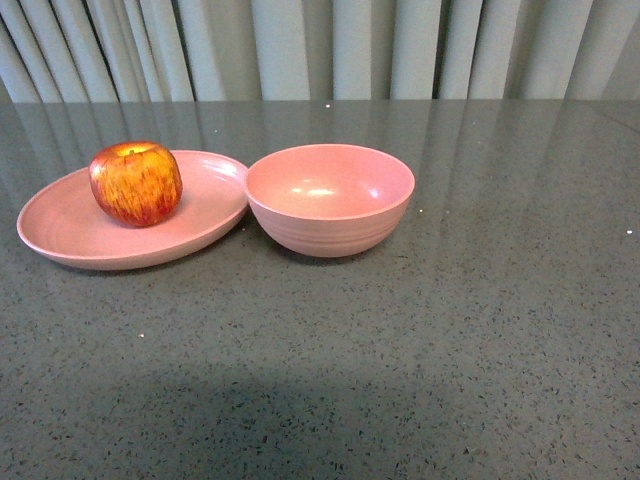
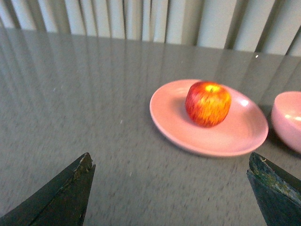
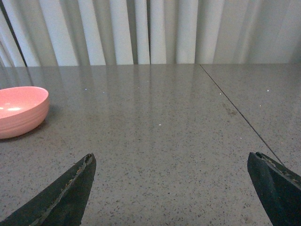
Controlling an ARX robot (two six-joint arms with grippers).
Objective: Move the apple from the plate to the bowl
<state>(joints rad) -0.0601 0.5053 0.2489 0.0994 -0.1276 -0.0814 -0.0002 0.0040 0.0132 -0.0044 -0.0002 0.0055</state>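
The red, yellow-streaked apple [image 1: 136, 183] rests upright on the shallow pink plate [image 1: 70, 232] at the left of the table. Touching the plate's right rim stands the deep pink bowl [image 1: 330, 198], with nothing inside. Neither arm shows in the front view. In the left wrist view the apple [image 2: 208, 103] and plate [image 2: 178, 127] lie ahead of my open left gripper [image 2: 171, 162], well apart from it; the bowl [image 2: 288, 117] shows at the edge. My right gripper [image 3: 171, 162] is open over bare tabletop, with the bowl [image 3: 21, 110] off to one side.
The table is a dark grey speckled stone surface [image 1: 450, 350] with pale pleated curtains [image 1: 320, 45] behind it. A thin seam [image 3: 240, 113] runs across the tabletop in the right wrist view.
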